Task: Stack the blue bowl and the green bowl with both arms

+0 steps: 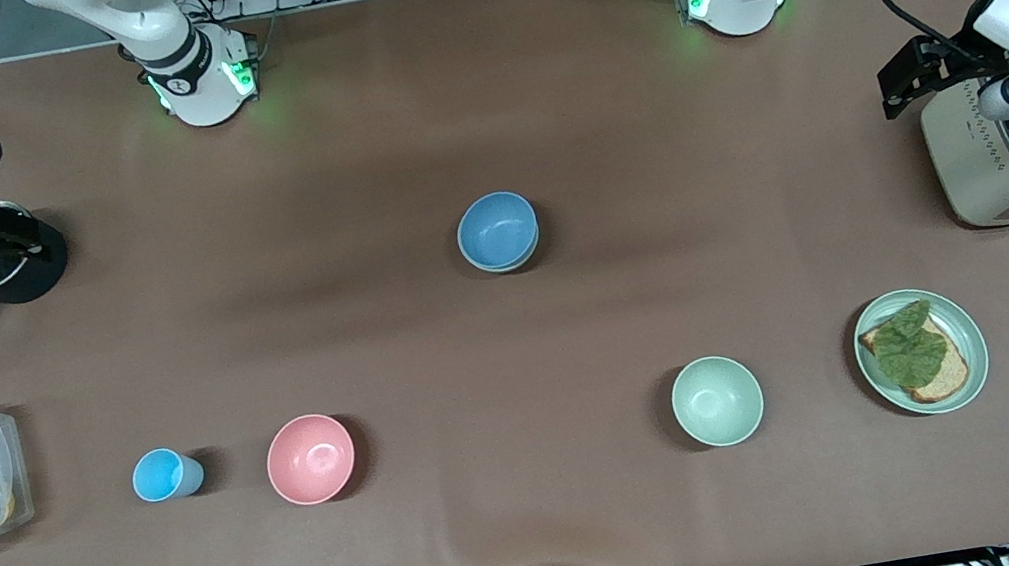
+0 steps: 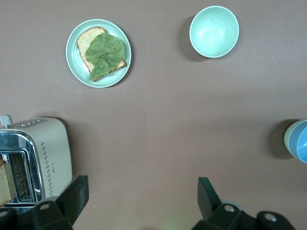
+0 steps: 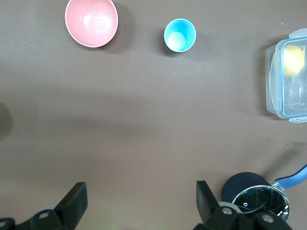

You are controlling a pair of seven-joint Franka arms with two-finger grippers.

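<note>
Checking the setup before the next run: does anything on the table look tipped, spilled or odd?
Nothing spilled or tipped. The blue bowl already sits nested in a green bowl mid-table, and the table surface is smooth at the camera-side edge.

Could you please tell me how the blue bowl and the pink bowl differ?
The blue bowl sits nested in the green bowl; the pink bowl stands alone on the table. The blue bowl is mid-table, farther from the front camera; the pink bowl is nearer, toward the right arm's end. Both are round, plain, upright and empty.
</note>
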